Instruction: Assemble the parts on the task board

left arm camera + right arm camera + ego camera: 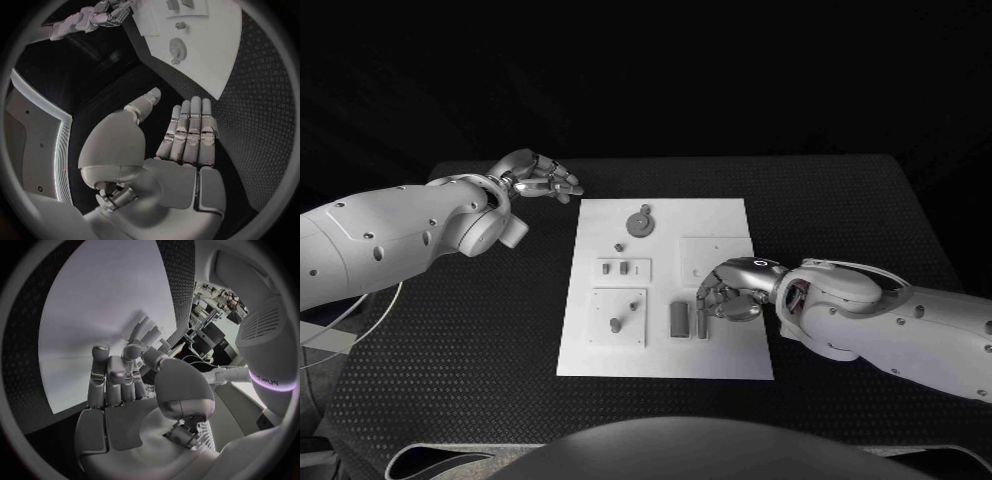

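I see the white task board (668, 350) lying in the middle of the black table (877, 200). My left hand (538, 177) sits off the board's far left corner, over bare table; from the left wrist camera its fingers (190, 130) lie straight and side by side, the thumb set apart, holding nothing. My right hand (728, 290) is over the board's right side, fingers (115, 372) bent down toward the white surface; I cannot tell whether they pinch anything. Just beside those fingertips a dark grey rectangular part (679, 320) lies on the board. A round grey part (639, 222) rests near the board's far end, and two small grey parts (616, 267) sit in a raised white block at the left.
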Robot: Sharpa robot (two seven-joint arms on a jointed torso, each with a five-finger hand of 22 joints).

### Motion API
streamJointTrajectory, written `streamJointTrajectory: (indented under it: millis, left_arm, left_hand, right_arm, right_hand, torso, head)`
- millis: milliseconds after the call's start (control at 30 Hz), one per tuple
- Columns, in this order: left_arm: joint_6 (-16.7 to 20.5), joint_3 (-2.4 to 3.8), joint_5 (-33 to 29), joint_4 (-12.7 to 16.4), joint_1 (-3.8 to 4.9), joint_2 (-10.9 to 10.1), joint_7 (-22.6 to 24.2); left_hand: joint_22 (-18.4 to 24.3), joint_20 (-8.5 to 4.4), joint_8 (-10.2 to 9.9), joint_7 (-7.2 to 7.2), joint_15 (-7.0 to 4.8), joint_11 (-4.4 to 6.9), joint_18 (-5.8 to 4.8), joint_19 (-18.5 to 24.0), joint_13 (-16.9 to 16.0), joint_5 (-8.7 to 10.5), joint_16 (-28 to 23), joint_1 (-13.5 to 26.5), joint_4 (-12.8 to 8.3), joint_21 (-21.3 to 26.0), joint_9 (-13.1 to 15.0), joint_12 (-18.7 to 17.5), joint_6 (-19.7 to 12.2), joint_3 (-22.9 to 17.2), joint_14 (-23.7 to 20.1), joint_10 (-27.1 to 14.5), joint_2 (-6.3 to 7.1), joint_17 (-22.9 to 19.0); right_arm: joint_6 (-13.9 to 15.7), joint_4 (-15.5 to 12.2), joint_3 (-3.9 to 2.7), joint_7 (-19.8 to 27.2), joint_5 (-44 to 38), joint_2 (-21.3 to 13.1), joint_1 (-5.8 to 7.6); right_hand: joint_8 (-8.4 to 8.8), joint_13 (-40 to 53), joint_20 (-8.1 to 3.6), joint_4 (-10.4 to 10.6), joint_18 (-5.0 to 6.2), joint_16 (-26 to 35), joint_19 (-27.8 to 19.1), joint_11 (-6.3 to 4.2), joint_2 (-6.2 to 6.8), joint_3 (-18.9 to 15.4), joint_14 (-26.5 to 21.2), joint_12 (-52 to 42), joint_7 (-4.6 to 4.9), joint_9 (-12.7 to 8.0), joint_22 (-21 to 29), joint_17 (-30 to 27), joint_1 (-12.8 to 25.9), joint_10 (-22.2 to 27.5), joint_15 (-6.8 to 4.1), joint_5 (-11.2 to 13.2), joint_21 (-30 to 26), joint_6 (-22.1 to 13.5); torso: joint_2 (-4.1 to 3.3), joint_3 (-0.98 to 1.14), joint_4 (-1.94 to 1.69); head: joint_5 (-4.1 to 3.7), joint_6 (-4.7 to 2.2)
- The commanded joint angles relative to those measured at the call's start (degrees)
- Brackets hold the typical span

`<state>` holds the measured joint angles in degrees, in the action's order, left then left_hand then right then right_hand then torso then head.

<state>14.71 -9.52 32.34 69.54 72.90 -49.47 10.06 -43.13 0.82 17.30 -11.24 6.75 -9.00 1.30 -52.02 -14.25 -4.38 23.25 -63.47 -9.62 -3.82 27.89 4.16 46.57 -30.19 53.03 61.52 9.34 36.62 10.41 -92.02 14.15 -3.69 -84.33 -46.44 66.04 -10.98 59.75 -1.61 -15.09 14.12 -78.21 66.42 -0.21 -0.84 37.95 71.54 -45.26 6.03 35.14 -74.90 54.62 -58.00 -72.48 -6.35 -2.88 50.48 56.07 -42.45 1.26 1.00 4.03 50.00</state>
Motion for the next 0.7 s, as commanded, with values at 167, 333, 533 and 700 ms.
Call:
streamJointTrajectory:
  millis: [167, 333, 533, 700]
  left_arm:
    - [-0.6, 0.03, 0.1, 0.1, 0.07, 0.1, 0.4]
    - [-0.7, 0.03, 0.1, 0.0, 0.07, 0.0, 0.3]
    - [-0.7, 0.03, 0.1, 0.0, 0.07, 0.0, 0.3]
    - [-0.7, 0.03, 0.1, 0.0, 0.07, 0.1, 0.3]
  left_hand:
    - [0.1, 0.26, 0.3, 0.02, 0.02, -0.08, -0.35, 0.2, 0.1, 0.07, -0.2, 0.3, 0.3, -0.2, -0.1, -0.2, -0.3, -0.1, 0.4, -0.4, -0.41, 0.1]
    - [0.1, 0.25, 0.3, 0.02, 0.02, -0.08, -0.35, 0.2, 0.1, 0.06, -0.2, 0.3, 0.4, -0.2, -0.1, -0.2, -0.3, -0.1, 0.4, -0.4, -0.43, 0.1]
    - [0.1, 0.25, 0.3, 0.02, 0.02, -0.08, -0.35, 0.2, 0.1, 0.06, -0.3, 0.3, 0.4, -0.2, -0.1, -0.2, -0.3, -0.1, 0.4, -0.4, -0.45, 0.1]
    - [0.1, 0.25, 0.3, 0.02, 0.02, -0.08, -0.34, 0.2, 0.1, 0.06, -0.3, 0.3, 0.4, -0.2, -0.1, -0.2, -0.3, -0.1, 0.4, -0.4, -0.45, 0.2]
  right_arm:
    - [-1.8, 0.0, 0.02, 0.4, -0.7, 0.2, -0.09]
    - [-1.8, 0.0, 0.02, 0.5, -0.7, 0.3, -0.15]
    - [-1.5, 0.1, 0.02, 0.2, -0.8, 0.5, -0.33]
    - [0.6, 0.2, 0.02, -0.8, -2.0, 0.7, -0.54]
  right_hand:
    - [-0.09, 0.0, 0.01, 0.2, 0.88, -0.4, -0.3, -0.02, -0.71, 0.0, -0.4, -0.2, 0.25, -0.1, -1.0, 0.1, -0.1, 0.3, 0.11, 0.1, 0.0, 0.2]
    - [-0.22, 0.0, 0.01, 0.1, 0.88, -0.5, -0.3, -0.05, -0.91, 0.0, -0.4, -0.3, 0.21, 0.0, -1.0, 0.2, 0.0, 0.3, 0.09, 0.1, 0.0, 0.4]
    - [-0.29, 0.1, 0.01, 0.0, 0.88, -0.5, -0.4, -0.08, -0.99, 0.0, -0.4, -0.4, 0.18, 0.0, -1.1, 0.2, 0.1, 0.3, 0.08, 0.1, 0.0, 0.5]
    - [-0.52, 0.1, 0.0, -0.2, 0.88, -0.6, -0.3, -0.16, -0.62, -0.1, -0.4, -0.5, 0.09, 0.0, -1.1, 0.2, 0.2, 0.3, 0.02, 0.1, 0.1, 0.8]
  torso:
    - [0.02, -0.01, 0.04]
    - [0.02, 0.0, 0.03]
    - [0.02, 0.0, 0.01]
    - [0.01, -0.01, 0.03]
  head:
    - [-0.01, 0.0]
    - [-0.02, 0.0]
    - [0.0, 0.0]
    - [0.05, 0.0]
